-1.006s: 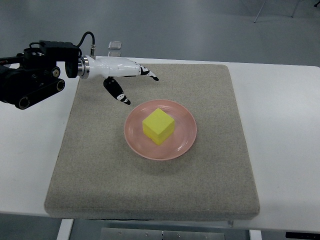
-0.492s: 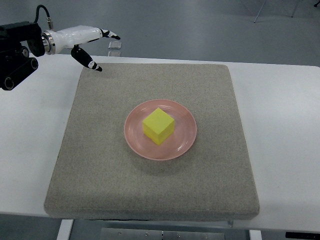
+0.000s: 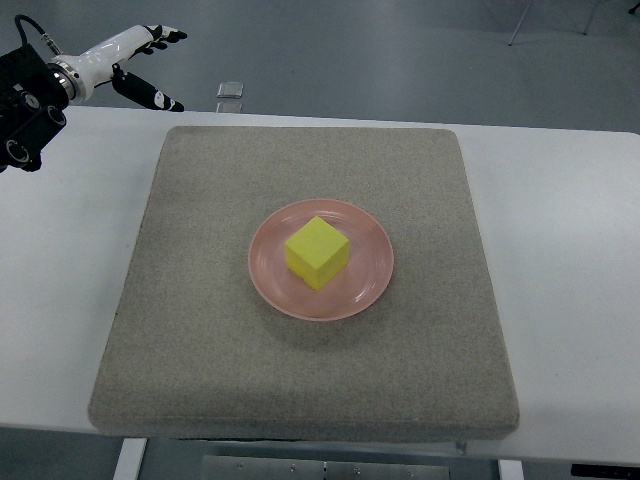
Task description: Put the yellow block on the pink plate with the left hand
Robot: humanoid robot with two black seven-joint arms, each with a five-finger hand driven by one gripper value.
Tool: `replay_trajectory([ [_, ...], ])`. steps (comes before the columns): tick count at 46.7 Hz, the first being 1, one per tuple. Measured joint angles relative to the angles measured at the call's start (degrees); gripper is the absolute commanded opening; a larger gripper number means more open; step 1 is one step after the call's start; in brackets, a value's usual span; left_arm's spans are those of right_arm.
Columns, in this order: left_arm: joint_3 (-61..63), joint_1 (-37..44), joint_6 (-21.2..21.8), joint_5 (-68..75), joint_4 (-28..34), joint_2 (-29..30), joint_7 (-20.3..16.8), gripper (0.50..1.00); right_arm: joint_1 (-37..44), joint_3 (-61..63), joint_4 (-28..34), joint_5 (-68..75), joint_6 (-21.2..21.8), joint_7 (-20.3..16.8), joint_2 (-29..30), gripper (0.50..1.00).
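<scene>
- The yellow block (image 3: 317,252) sits on the pink plate (image 3: 372,283), roughly at the plate's middle, with one corner turned toward the camera. Nothing touches it from above or from the side.
- The counter (image 3: 570,260) is white and fills most of the view from the left edge to the right edge; grey floor shows beyond its far edge.
- A grey mat (image 3: 200,330), thick and square with rounded corners, lies on the counter and covers its middle. Bare strips of counter show on both sides of it.
- The pink plate is round and shallow and rests on the mat, a little nearer the mat's far edge than its near one. A ring of bare pink shows all around the block.
- The left arm (image 3: 25,100), black and bulky, comes in at the top left corner of the view, over the far left part of the counter.
- The left hand (image 3: 135,65) is white with dark fingertips. Its fingers are spread and it grasps nothing. It hangs past the mat's far left corner, well apart from the plate and the block.
- A small clear object (image 3: 231,90) lies at the far edge of the counter, just beyond the mat; what it is cannot be told.
</scene>
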Motion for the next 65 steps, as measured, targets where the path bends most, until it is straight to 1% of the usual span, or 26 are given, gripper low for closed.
replay_trajectory([
  [5, 0.00, 0.37, 0.02, -8.49, 0.55, -1.11, 2.73, 0.926, -0.02, 0.00, 0.00, 0.00, 0.00, 0.00, 0.00, 0.924],
  [14, -1.28, 0.89, -0.54, -18.37, 0.84, -2.65, 3.00, 0.924, -0.02, 0.00, 0.00, 0.00, 0.00, 0.00, 0.00, 0.924],
  [21, -7.27, 2.87, -1.98, -20.09, 0.76, -3.78, 1.96, 0.924, -0.03, 0.00, 0.00, 0.00, 0.00, 0.00, 0.00, 0.924],
  [26, -11.43, 4.11, -2.72, -20.08, 0.61, -4.07, -0.33, 0.924, -0.03, 0.00, 0.00, 0.00, 0.00, 0.00, 0.00, 0.924],
  [34, -14.49, 5.72, -2.96, -20.14, 0.51, -4.75, -4.09, 0.924, 0.00, 0.00, 0.00, 0.00, 0.00, 0.00, 0.00, 0.924],
  [38, -16.88, 6.44, -3.85, -20.20, 0.36, -4.77, -5.21, 0.924, 0.02, 0.00, 0.00, 0.00, 0.00, 0.00, 0.00, 0.924],
  [43, -20.06, 7.19, -4.31, -20.21, 0.37, -4.84, -5.50, 0.924, 0.00, 0.00, 0.00, 0.00, 0.00, 0.00, 0.00, 0.924],
  [51, -21.59, 8.32, -4.57, -22.18, 0.35, -5.43, -5.51, 0.924, -0.03, 0.00, -0.01, 0.00, 0.00, 0.00, 0.00, 0.924],
  [58, -22.99, 9.38, -6.94, -29.28, 0.68, -5.41, -5.51, 0.924, -0.02, 0.00, -0.02, 0.00, 0.00, 0.00, 0.00, 0.924],
  [65, -23.10, 10.29, -8.04, -37.25, 0.67, -5.55, -5.51, 0.930, -0.02, 0.00, -0.01, 0.00, 0.00, 0.00, 0.00, 0.924],
])
